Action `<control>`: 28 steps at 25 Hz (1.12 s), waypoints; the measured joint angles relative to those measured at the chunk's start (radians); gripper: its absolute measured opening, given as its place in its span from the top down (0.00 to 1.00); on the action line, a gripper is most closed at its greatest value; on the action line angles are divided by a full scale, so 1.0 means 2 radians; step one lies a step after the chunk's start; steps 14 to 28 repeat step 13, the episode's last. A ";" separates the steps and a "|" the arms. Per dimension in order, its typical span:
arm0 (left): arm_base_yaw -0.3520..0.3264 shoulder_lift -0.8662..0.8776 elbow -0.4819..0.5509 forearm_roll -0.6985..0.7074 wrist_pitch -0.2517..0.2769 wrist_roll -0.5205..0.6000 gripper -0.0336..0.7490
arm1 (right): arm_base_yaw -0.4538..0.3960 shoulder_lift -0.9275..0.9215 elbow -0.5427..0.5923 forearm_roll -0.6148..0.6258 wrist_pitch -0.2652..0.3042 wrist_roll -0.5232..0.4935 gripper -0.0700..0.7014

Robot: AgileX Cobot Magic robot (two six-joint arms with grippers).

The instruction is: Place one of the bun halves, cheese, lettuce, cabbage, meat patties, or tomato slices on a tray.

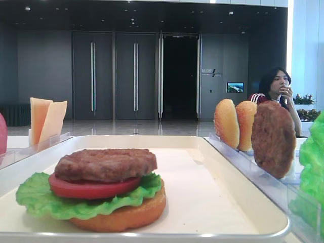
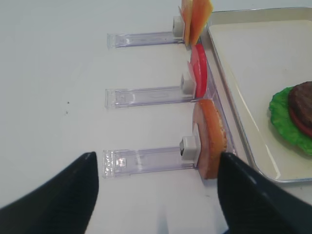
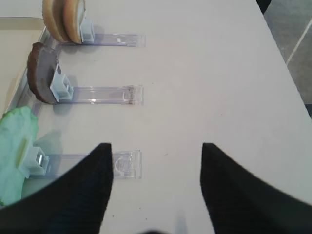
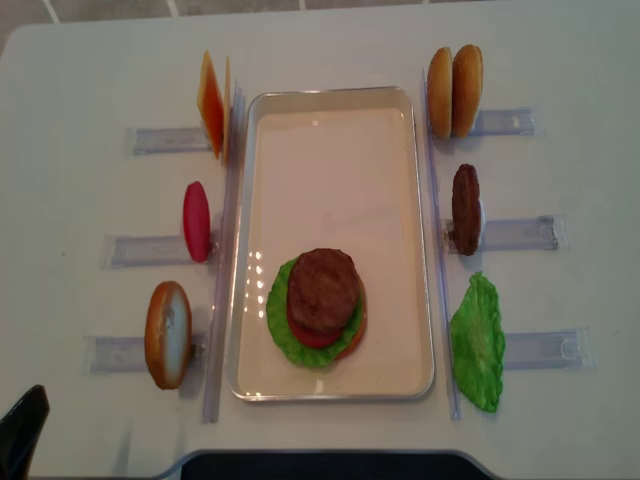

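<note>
counter [image 4: 330, 45]: we see it carry the tray, with three clear holders [image 4: 520, 233] on each long side of the tray.
tray [image 4: 330, 97]: its long axis runs from the near edge of the counter to the far edge; toward its near end sits a stack of bun half, lettuce, tomato slice and meat patty [image 4: 322, 283].
lettuce [image 4: 478, 342]: it lies just right of the tray's near right corner, its length parallel to the tray's long side.
bun halves [image 4: 455, 90]: two stand on edge right of the tray's far end; one more [image 4: 168, 333] stands left of the tray's near end, faces turned across the tray's width.
spare patty [image 4: 465, 208]: on edge, right of the tray's middle.
cheese [image 4: 212, 104] and tomato slice [image 4: 196, 221]: left of the tray, far end and middle.
right pincer [image 3: 156, 187]: spread wide, holding nothing, above the counter right of the tray, with the lettuce holder by its left finger; we judge this arm nearest the lettuce, which lies tray-ward of it.
left pincer [image 2: 157, 195]: spread wide, empty, left of the tray with the near bun half just ahead.
</note>
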 joint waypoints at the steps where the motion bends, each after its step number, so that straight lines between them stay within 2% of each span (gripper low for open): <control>1: 0.000 0.000 0.000 0.000 0.000 0.000 0.22 | 0.000 0.000 0.000 0.000 0.000 0.000 0.37; 9: 0.000 0.000 0.000 0.000 0.000 0.000 0.22 | -0.029 0.000 0.000 0.000 0.000 0.000 0.37; 28: 0.000 0.000 0.000 0.000 0.000 0.000 0.22 | -0.029 0.000 0.000 0.000 -0.001 0.000 0.37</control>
